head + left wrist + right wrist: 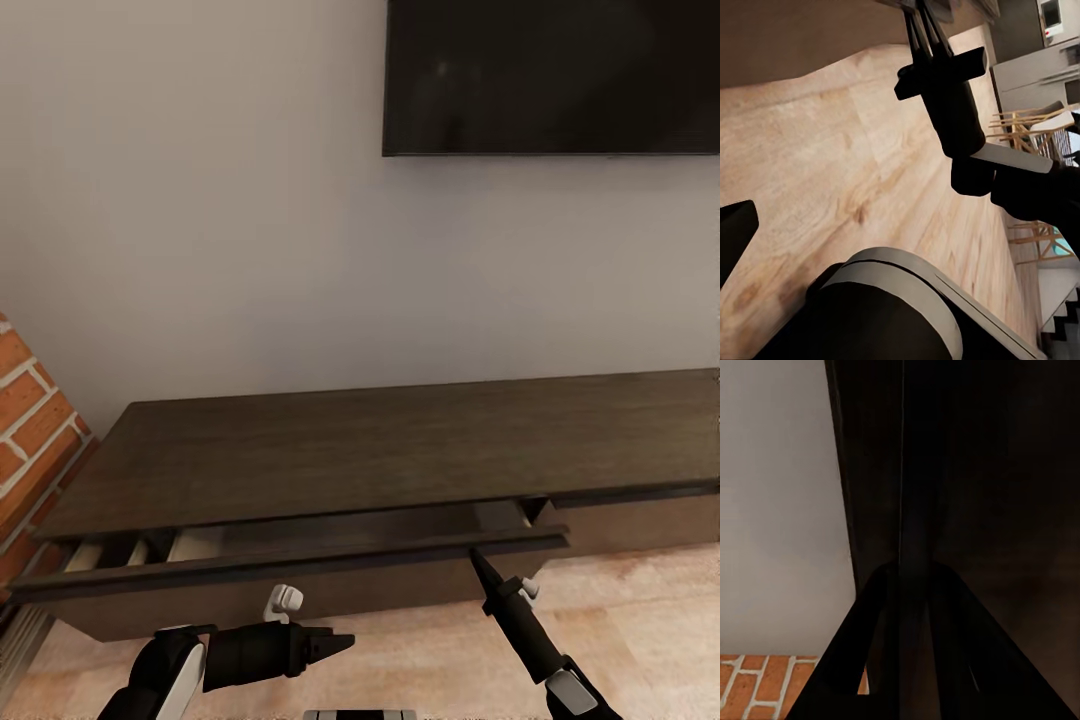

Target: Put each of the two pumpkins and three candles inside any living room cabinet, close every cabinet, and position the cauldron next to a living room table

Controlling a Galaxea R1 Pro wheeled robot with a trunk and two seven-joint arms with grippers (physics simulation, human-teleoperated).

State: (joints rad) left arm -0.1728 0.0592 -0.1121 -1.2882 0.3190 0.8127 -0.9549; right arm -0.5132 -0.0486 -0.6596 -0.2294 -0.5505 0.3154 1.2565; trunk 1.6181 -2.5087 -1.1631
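The long dark brown cabinet (400, 450) stands against the wall, and its left drawer (300, 585) is pulled out a little, with pale inner parts showing at the gap's left end. My right gripper (477, 556) is closed on the top edge of that drawer's front near its right end. In the right wrist view the right gripper (901, 566) has its fingers a little apart, with the dark wood (1005, 472) between them. My left gripper (340, 640) hovers low in front of the drawer, pointing right, open and empty. The pumpkins, candles, cauldron and table are out of view.
A black TV (550, 75) hangs on the wall above the cabinet. A brick wall (30, 420) closes in the left side. Light wooden floor (420, 650) lies before the cabinet. Wooden dining chairs (1031, 124) stand far off in the left wrist view.
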